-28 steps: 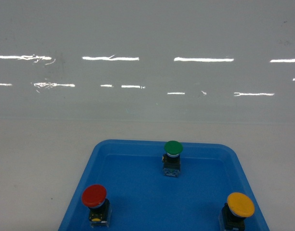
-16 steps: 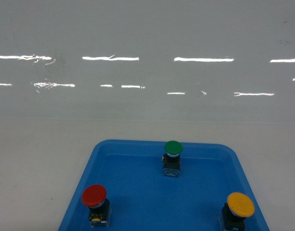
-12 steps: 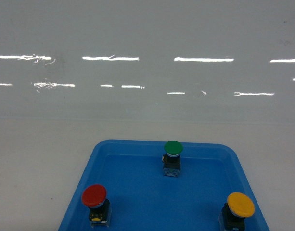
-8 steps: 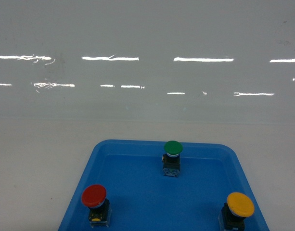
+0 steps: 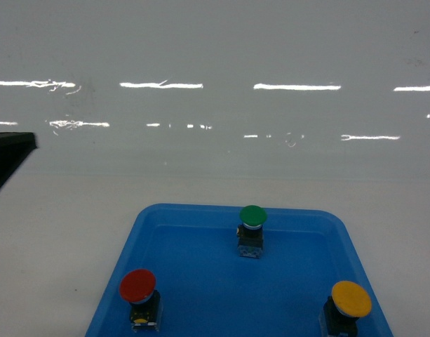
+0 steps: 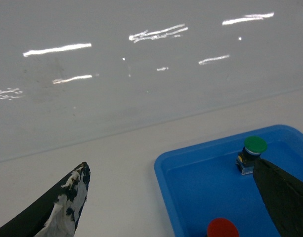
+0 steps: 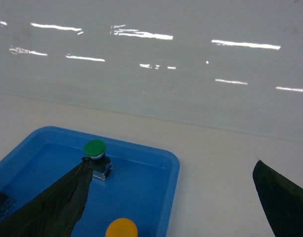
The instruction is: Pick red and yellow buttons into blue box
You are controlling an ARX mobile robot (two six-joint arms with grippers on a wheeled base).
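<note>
Sitting in the shallow blue tray (image 5: 200,210): red button (image 5: 137,286) near-left of the green button (image 5: 252,216), yellow button (image 5: 351,300) near-right. Left hand (image 6: 181,197) spread open, empty, still out to the left of the tray; right hand (image 7: 171,197) likewise out to the right. Blue box unseen.

We face a glossy grey-white wall (image 5: 215,42) that carries two rows of bright streaks, the reflections of long lamps. Below it lies a pale, matte tabletop (image 5: 60,225), and a straight seam marks where the two meet. The light is even and cool, with only soft shadows on the table.
</note>
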